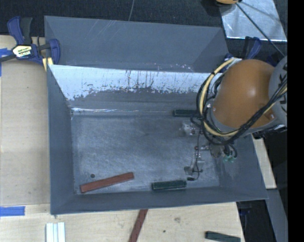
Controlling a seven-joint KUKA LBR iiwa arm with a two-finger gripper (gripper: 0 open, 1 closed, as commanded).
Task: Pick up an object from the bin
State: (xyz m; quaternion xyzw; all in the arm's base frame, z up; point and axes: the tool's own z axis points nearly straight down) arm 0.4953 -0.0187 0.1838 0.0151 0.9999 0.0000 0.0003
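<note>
- Scene: grey metal bin point(61, 150) with a mostly bare floor and a few loose things scattered on it.
- Reaching in from the right: arm with rounded orange cover point(245, 97) and looped cables, hanging over the bin's right part.
- Below the cover: claw point(193, 173), low over the floor near the front-right corner. Open or closed, impossible to tell.
- Just beside the claw's tip, towards the front wall: dark green bar point(168, 185), lying flat along that wall. Touching or apart, cannot tell.
- Further left along the same wall: reddish-brown flat stick point(107, 182), slightly tilted, well apart from the claw.
- Near the back wall, by the cables: second dark bar point(185, 113), lying flat.
</note>
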